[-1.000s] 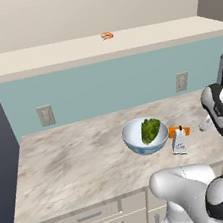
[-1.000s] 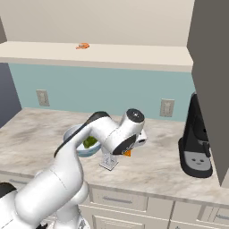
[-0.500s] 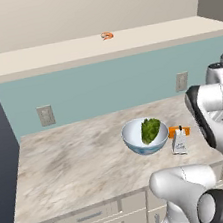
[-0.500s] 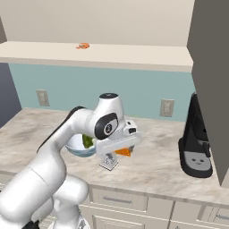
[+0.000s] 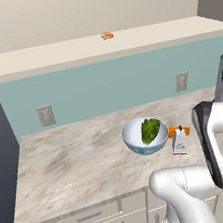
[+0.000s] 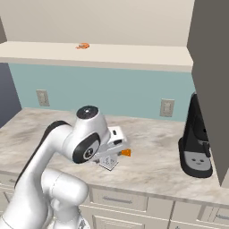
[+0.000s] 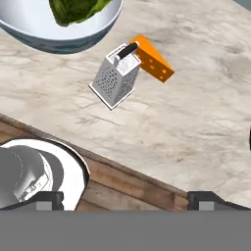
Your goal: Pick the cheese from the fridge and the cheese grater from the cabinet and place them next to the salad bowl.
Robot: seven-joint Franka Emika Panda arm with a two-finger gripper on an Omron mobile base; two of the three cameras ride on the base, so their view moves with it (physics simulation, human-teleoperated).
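Hand view: cheese grater upright.

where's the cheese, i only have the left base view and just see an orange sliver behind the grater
Observer: In the hand view the cheese is a whole wedge lying on the counter, right against the cheese grater.
Operator: grater upright?
Observer: Yes, handle up, standing beside the salad bowl.
Operator: anything off to the right?
Observer: The right base view shows a dark coffee machine on the counter there.
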